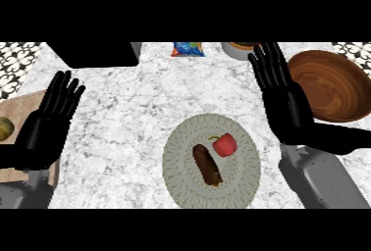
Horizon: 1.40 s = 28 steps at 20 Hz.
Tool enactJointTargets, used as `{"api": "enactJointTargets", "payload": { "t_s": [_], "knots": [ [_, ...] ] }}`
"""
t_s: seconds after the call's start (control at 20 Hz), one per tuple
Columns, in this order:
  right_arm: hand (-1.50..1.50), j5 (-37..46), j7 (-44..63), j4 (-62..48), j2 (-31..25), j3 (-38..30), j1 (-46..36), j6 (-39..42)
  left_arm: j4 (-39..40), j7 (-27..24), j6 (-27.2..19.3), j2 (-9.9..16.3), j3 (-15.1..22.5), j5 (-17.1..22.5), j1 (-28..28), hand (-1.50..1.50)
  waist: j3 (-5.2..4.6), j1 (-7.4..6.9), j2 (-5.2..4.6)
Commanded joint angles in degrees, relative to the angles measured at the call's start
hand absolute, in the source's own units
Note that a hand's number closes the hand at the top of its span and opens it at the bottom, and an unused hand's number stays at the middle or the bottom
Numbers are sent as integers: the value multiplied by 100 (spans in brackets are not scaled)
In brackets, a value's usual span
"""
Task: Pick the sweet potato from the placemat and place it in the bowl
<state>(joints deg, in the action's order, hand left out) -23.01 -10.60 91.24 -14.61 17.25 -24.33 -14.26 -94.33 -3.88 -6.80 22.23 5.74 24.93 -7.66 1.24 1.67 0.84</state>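
Sweet potato, dark brown and elongated (pixel 207 164), lies on round grey woven placemat (pixel 181 166), one red bell pepper (pixel 225 144) just beside it.
Head view: white-grey marbled counter (pixel 130 112); patterned tile at both upper corners. One round wooden bowl (pixel 330 86) at right, empty. One wooden board (pixel 22 105) at left edge. Two black hands: left hand (pixel 47 122) flat, fingers straight, at left; right hand (pixel 282 93) flat, fingers straight, beside the bowl. Neither holds anything.

head view | steeply down on counter (pixel 138 112) | forearms enter bottom edge
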Motion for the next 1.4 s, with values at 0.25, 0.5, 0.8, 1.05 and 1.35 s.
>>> {"api": "enactJointTargets", "payload": {
  "t_s": [0.25,0.5,0.8,1.05,1.35],
  "knots": [
    [-150,2340,1688,-1088,-240,1859,-22,-1112,277,122,7,138,-377,127,-69,0,-181,-280,-60],
    [-150,4253,2428,-1898,-882,1819,61,-2579,285,351,111,90,-288,291,85,0,-165,-138,-34],
    [-150,6347,4318,-2085,-812,2587,-744,-2275,178,469,147,132,-328,314,92,0,-151,-154,-7],
    [-150,6172,5980,-2275,-589,2876,-1730,316,286,296,61,-56,-219,184,6,0,-175,-221,3],
    [-150,5143,7398,-2878,146,3130,-1885,2855,315,336,213,-38,-143,216,15,0,-182,-384,-58]
  ]
}}
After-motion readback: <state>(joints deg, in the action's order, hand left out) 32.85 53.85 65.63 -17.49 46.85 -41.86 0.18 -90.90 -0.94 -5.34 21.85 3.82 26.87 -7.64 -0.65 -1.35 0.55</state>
